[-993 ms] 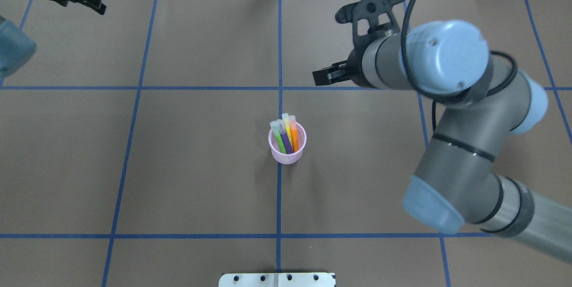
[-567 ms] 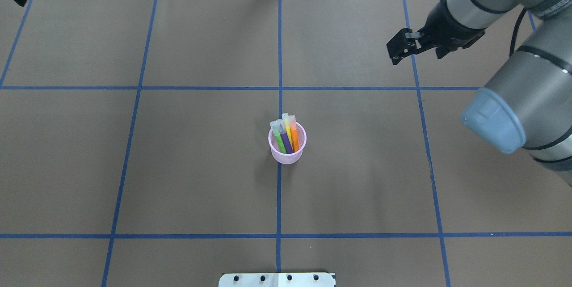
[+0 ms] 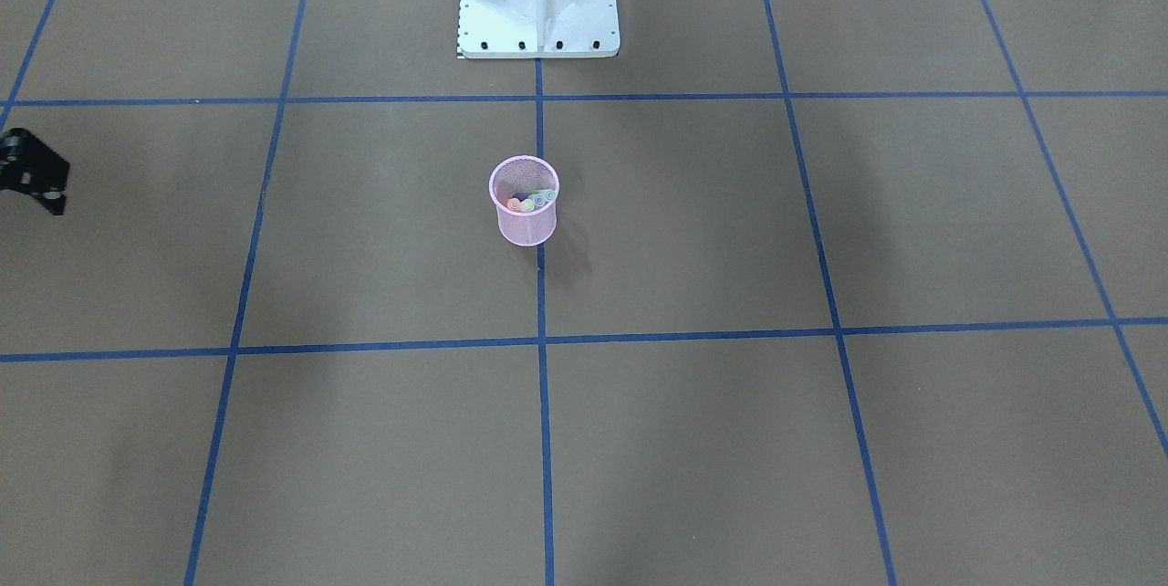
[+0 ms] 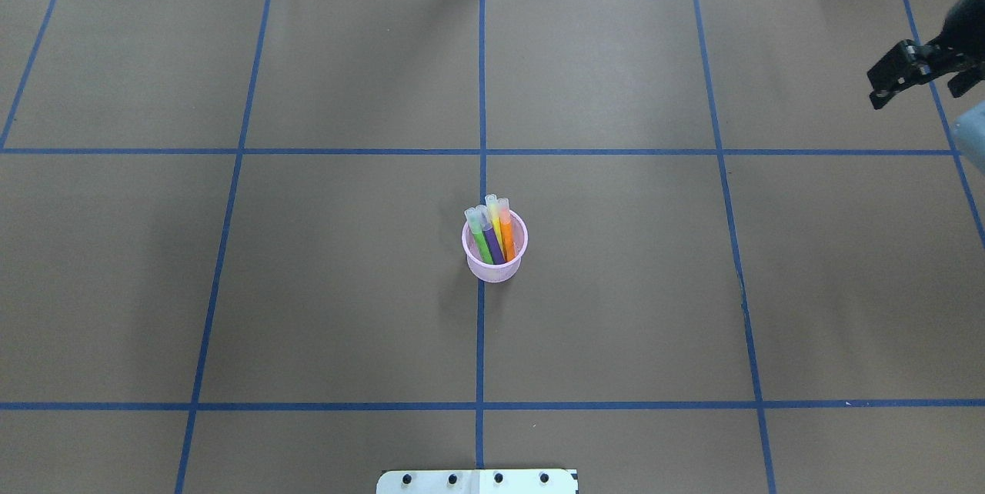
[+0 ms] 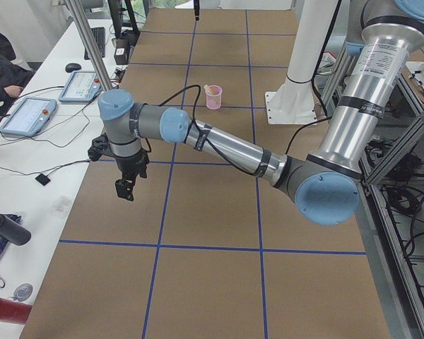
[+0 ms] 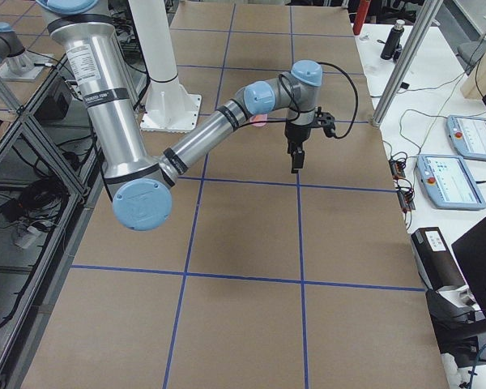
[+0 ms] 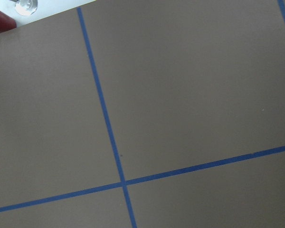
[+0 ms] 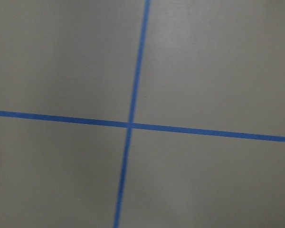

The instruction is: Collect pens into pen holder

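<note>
Both arms had swung away from the middle within the last second. The right hand (image 4: 896, 82), which you had seen hanging a little beyond and to the right of the pen holder (image 4: 495, 267), had gone out to the far right edge of the overhead view. The left hand (image 5: 124, 189) had left that view altogether.

The pen holder stood upright at the middle of the worktop (image 4: 346, 286), right on the blue tape line (image 4: 482, 78) that runs from near to far. All the pens (image 4: 492, 236) were inside it, leaning toward its far side with their whitish caps above the rim. You could pick out a green pen (image 4: 482, 245), a purple pen (image 4: 492, 248), a yellow pen (image 4: 496, 223) and an orange pen (image 4: 507, 240) side by side. Nothing touched the holder.

The right hand hung above the worktop, well apart from the holder and holding nothing. Its fingers were wide apart. The left hand showed only from the table's left end, pointing down over the far left part of the worktop, and its fingers were wide apart too. The white base plate (image 3: 538, 2) sat at the near edge, in line with the holder.
</note>
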Controlling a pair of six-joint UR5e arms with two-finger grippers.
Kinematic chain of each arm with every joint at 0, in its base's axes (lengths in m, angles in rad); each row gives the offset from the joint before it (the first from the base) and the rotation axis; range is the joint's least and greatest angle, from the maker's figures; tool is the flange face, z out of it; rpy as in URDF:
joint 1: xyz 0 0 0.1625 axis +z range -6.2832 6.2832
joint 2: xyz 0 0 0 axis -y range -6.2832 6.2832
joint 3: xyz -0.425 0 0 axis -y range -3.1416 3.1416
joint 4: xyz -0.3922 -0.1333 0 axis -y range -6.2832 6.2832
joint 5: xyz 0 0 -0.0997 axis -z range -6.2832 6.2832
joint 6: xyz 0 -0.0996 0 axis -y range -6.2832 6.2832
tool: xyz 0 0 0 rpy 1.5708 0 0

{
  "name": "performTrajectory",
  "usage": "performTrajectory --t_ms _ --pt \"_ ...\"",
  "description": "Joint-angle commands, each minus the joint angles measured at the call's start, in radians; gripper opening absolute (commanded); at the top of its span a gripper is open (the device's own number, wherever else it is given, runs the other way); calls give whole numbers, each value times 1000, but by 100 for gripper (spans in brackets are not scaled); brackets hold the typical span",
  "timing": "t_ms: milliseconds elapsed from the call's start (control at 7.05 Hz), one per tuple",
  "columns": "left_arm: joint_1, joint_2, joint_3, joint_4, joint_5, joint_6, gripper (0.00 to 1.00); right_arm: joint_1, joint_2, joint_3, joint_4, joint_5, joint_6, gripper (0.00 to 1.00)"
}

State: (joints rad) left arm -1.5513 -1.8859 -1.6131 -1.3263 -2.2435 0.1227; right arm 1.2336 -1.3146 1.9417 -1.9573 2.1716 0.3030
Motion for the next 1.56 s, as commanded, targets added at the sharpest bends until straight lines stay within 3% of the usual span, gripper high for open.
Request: performTrajectory --t_ms 0,142,284,567,993,1135,1418 --pt "-6 127 19 -155 -4 8 100 137 -124 -44 17 1 -227 100" --pt "-9 198 24 -269 -4 8 100 208 -196 -55 85 8 -289 100" --pt "-9 229 18 -287 -5 6 100 236 -259 -91 206 19 -291 100" --pt "-10 267 9 -284 -8 6 100 296 -291 -226 342 147 -291 100" --pt "-13 288 -7 -283 -57 6 100 336 -319 -262 380 159 -294 100" --pt "-24 288 -43 -245 -59 6 100 336 -308 -262 376 159 -283 100" --pt "-36 382 -192 -144 -59 6 100 336 -304 -260 374 182 -280 100"
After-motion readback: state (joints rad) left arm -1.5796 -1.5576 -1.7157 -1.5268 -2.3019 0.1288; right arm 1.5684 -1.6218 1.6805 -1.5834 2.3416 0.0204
